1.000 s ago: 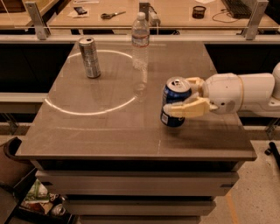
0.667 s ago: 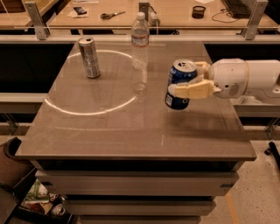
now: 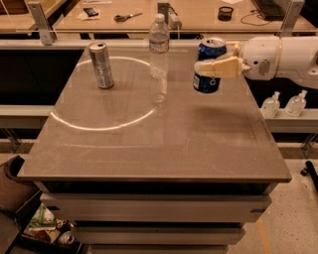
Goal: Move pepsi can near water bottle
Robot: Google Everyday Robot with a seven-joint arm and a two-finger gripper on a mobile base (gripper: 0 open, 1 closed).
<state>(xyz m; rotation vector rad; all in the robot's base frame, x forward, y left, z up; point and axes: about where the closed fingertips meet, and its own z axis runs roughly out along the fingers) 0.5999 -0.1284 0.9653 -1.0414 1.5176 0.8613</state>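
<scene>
Seeing gripper over the right rear of the table, clamped side-on around the pepsi can: one beige finger lying across the can's front, the other just showing behind its rim. Reading the can as upright and held off the top, with a faint shadow on the slab beneath it. Tracing the white arm stretched in roughly level from the right edge of view. Placing the water bottle left of the can, upright near the rear edge, near it but apart, with bare top between them. Noting a slim silver can further left, upright, well apart from the bottle. Logging the surface as a glossy grey-brown slab, mirroring the bottle faintly and carrying a bright ring of reflected light across the left half, looping past the silver can and the bottle. Counting stepped tiers under the slab's front edge. Looking behind: a wooden bench holding scissors and a small black round pot, with metal uprights at both ends. Spotting two small white bottles on a low ledge right of the table, speckled floor below, and mixed clutter down at lower left, too dim for identifying.
</scene>
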